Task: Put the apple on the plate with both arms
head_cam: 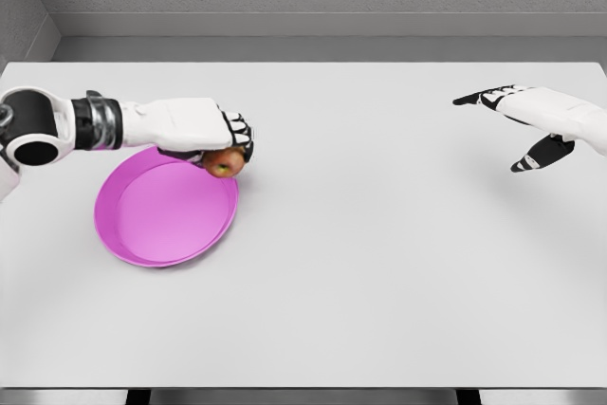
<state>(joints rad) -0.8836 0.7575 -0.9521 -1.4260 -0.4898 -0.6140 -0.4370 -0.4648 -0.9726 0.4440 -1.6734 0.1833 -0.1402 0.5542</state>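
A pale grey desk (379, 263) fills the view, with grey walls behind. At nine o'clock, the left hand (204, 132) curls around the apple (224, 164), holding it over the pink plate's (161, 225) upper rim. At three o'clock, the right hand (531, 125) hovers, fingers spread, partly cut off by the frame.

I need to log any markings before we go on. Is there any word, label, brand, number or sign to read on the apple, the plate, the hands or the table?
None: no text, number or sign shows anywhere in the head view.
apple: no sticker or label on its visible part; the left hand covers its top.
plate: plain pink, unmarked.
right hand: white and black, no lettering.
table: plain white.
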